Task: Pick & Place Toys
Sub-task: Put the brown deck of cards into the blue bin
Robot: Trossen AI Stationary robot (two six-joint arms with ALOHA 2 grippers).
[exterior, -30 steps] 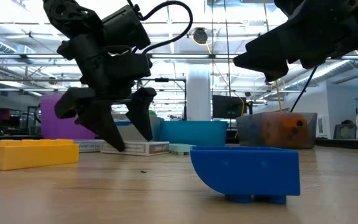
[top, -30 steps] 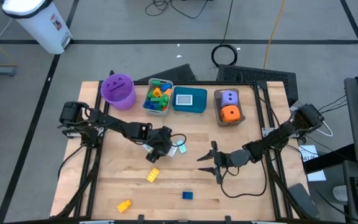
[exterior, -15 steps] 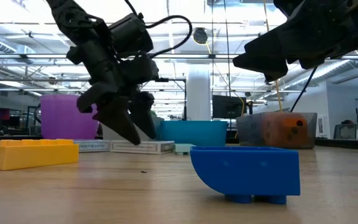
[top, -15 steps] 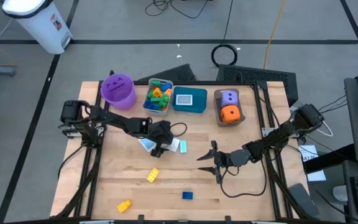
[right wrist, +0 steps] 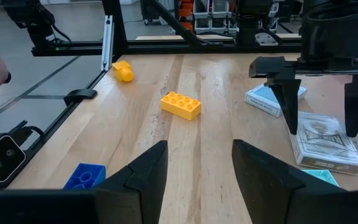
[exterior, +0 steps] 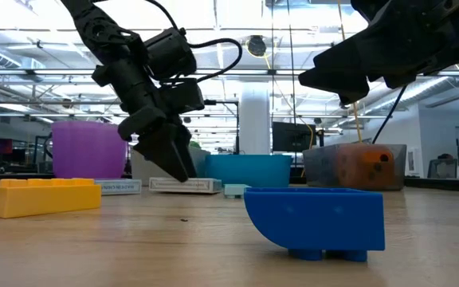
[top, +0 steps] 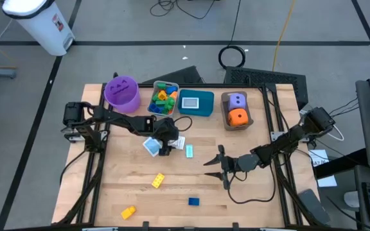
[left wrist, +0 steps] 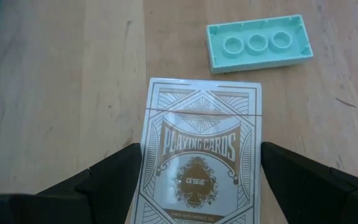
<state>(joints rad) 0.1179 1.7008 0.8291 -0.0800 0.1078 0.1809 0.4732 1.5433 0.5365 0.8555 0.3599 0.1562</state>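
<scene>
A white playing-card deck [left wrist: 199, 155] lies flat on the wooden table, and my left gripper [left wrist: 201, 148] stands open over it, pointing steeply down with one finger on each long side. In the right wrist view the fingers [right wrist: 289, 106] straddle the deck [right wrist: 325, 146]; whether they touch it I cannot tell. A mint brick [left wrist: 260, 43] lies studs-down just beyond it, and a blue card box [top: 151, 146] beside it. My right gripper [right wrist: 197, 165] hovers open above the table's right middle [top: 216, 168], with nothing between its fingers.
A yellow brick [top: 158, 181], a blue brick [top: 193, 201] and a small yellow piece [top: 128, 212] lie toward the near edge. Along the far edge stand a purple bucket [top: 122, 93], a grey bin of bricks [top: 163, 101], a teal bin [top: 196, 103] and a brown bin with two dice [top: 237, 110].
My left gripper has shifted a little toward the table's far edge, still over the white card deck. It has rolled about its own axis on the way, so its fingers now stand astride the deck. Its opening looks unchanged.
</scene>
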